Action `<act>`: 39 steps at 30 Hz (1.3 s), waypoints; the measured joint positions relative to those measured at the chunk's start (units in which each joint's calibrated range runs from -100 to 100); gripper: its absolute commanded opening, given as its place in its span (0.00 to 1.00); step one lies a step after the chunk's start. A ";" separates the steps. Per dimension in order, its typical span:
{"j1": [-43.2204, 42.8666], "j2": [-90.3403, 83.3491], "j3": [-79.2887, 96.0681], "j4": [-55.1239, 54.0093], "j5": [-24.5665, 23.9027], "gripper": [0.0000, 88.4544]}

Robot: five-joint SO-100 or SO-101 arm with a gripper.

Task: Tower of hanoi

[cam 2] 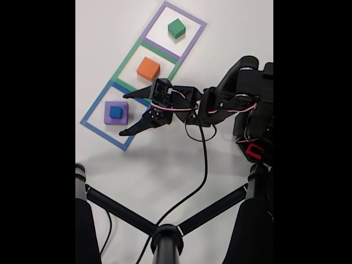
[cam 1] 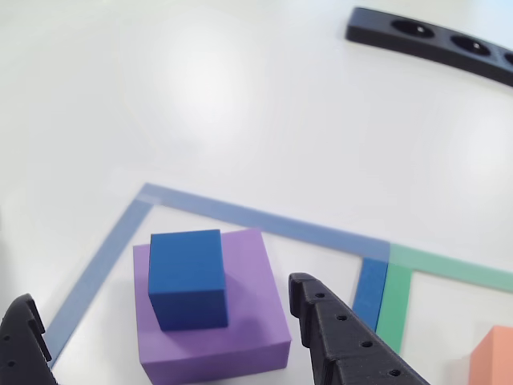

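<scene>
Three taped squares lie in a row on your white table (cam 2: 165,165): a blue-taped square (cam 2: 94,107), a green-taped square (cam 2: 127,59) and a purple-taped square (cam 2: 193,34) in the fixed view. Inside the blue-taped square sits the purple block (cam 2: 122,113), and the small blue cube (cam 2: 115,112) rests on top of it, set toward one side rather than centred, as the other view makes plain. The orange block (cam 2: 148,68) lies alone in the green-taped square; the green cube (cam 2: 176,27) lies alone in the purple-taped square.

Your gripper (cam 2: 124,114) is spread wide and holds nothing. In the fixed view its two black fingers reach from the right, one tip (cam 2: 126,95) above the stack and one below, both clear of the purple block. In the other view the stack stands between the two fingers, near the lower edge of the frame, untouched.

Note also the arm (cam 2: 242,99) with its cable (cam 2: 202,165) trailing down the table, the black stand legs (cam 2: 118,212) in the foreground of the fixed view, and a black perforated strip (cam 1: 433,40) at the upper right of the other view.
</scene>
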State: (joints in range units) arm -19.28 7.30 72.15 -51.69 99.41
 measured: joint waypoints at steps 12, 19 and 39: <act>-1.64 7.01 -6.88 -0.72 0.00 0.43; -2.46 8.78 -7.40 -1.44 0.00 0.37; -3.11 10.22 -10.36 -1.93 0.00 0.16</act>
State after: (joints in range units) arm -22.39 17.52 61.79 -53.61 99.41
